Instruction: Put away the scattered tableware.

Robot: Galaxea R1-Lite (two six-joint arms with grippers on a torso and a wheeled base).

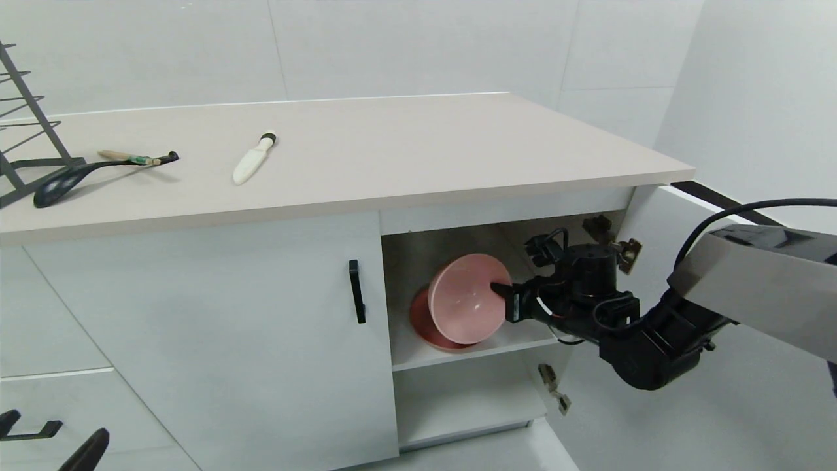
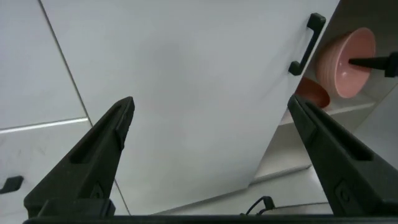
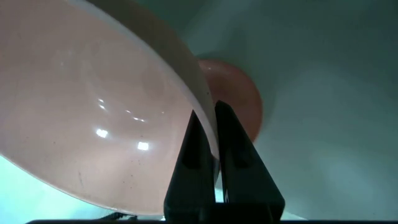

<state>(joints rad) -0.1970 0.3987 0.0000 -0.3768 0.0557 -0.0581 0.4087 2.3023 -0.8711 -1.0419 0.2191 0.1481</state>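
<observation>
A pale pink bowl point(image 1: 464, 297) point(image 2: 345, 62) point(image 3: 93, 124) is tipped on its side just inside the open cupboard, above the shelf point(image 1: 484, 350). My right gripper point(image 1: 503, 291) point(image 3: 208, 124) is shut on its rim. Behind it a darker red bowl point(image 1: 422, 320) point(image 2: 311, 93) point(image 3: 239, 99) rests on the same shelf. On the counter lie a black spoon point(image 1: 72, 180), a wooden-handled utensil point(image 1: 127, 157) and a white knife point(image 1: 252, 160). My left gripper point(image 1: 52, 435) point(image 2: 210, 106) hangs open low at the left, in front of the shut cupboard door, holding nothing.
The shut door has a black handle point(image 1: 356, 291) point(image 2: 306, 43). The right-hand door point(image 1: 654, 216) stands swung open beside my right arm, hinges showing. A dark wire rack point(image 1: 26, 131) stands at the counter's far left. A lower shelf point(image 1: 464, 399) sits beneath the bowls.
</observation>
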